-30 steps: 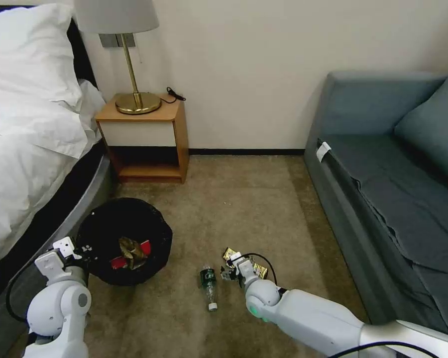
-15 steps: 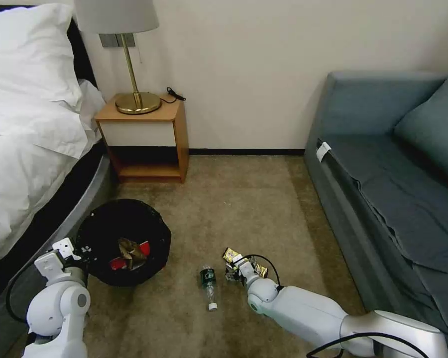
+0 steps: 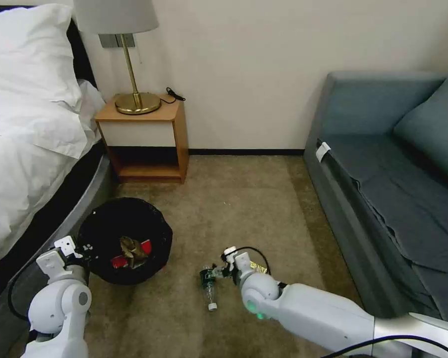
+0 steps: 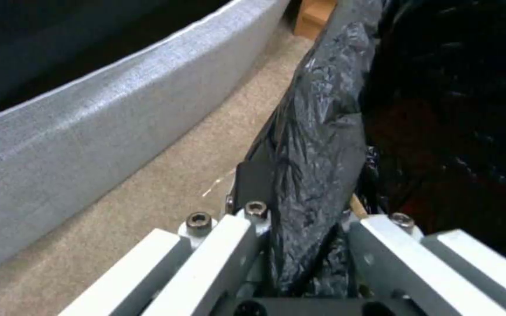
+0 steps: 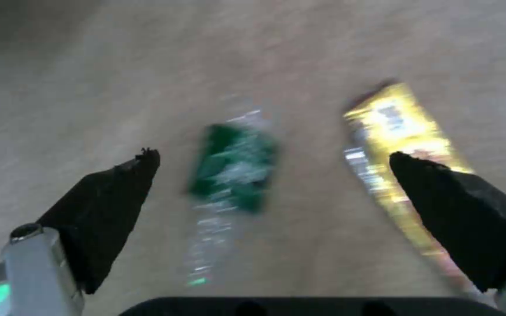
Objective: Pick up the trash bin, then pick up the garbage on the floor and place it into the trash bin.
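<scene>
On the beige short-pile carpet point(image 3: 244, 209), beside the bed, sits the trash bin point(image 3: 124, 238), a small round container whose crinkled black plastic bag point(image 4: 317, 145) drapes over its rim. Inside it lie a flattened red-and-white carton point(image 3: 130, 258) and, on top of that, a crumpled tan-brown paper strip point(image 3: 132, 247). The left gripper point(image 3: 80, 251) is clamped on the left rim of the bin; in the left wrist view its white fingers point(image 4: 218, 250) pinch the glossy, wrinkled bag between them.

Just right of the bin, a small green bottle point(image 3: 208, 281) lies on its side on the carpet, its white cap pointing toward the robot. Close beside it lies a shiny gold-brown snack wrapper point(image 3: 256, 268), flat and foil-like. The right gripper point(image 3: 221, 271) is low over the carpet between the two, its black wedge-shaped fingers point(image 5: 110, 206) spread wide and holding nothing, with the bottle between them and the wrapper under one tip.

Farther off stand a wooden nightstand point(image 3: 147, 136) with a brass lamp point(image 3: 132, 59) and a blue-grey sofa point(image 3: 393, 189).
</scene>
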